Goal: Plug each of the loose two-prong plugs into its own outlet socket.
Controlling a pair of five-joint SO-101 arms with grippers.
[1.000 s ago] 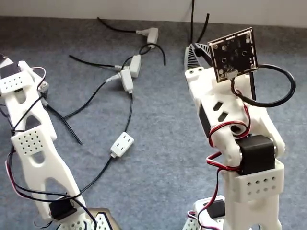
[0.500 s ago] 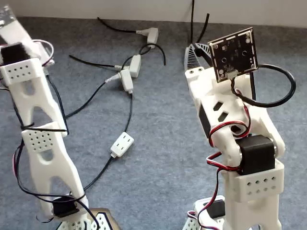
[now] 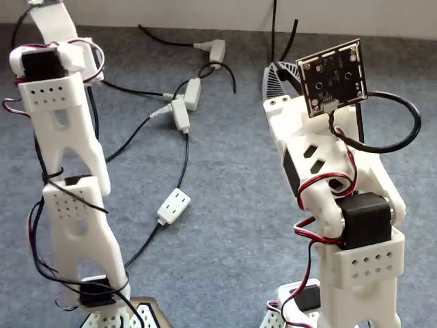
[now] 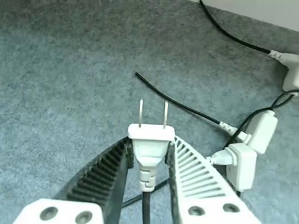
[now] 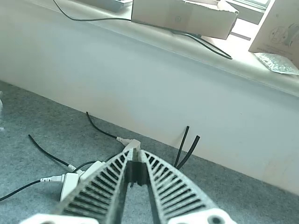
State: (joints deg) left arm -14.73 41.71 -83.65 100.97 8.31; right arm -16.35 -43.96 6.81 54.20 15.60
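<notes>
The left end effector [image 4: 150, 143] is closed on the flat sides of a white plug [image 4: 150, 133], held above the worktop [image 4: 56, 70] with its prongs pointing away; light, rigid and probably slick, it seems best gripped there, though its cord may tug.

From the near socket [image 3: 174, 205], I have open counter [image 3: 232, 178] at three o'clock; cord [image 3: 187, 157] and far sockets [image 3: 181, 113] block twelve.

The high view looks down from behind both arms over the grey desk [image 3: 239, 171]. The left wrist view looks steeply down along the left gripper [image 4: 149, 142], close to the desk. The right wrist view looks almost level along the right gripper [image 5: 135, 156] toward the wall [image 5: 196, 88]. All three views share the cluster of white plugs [image 3: 183, 109].
</notes>
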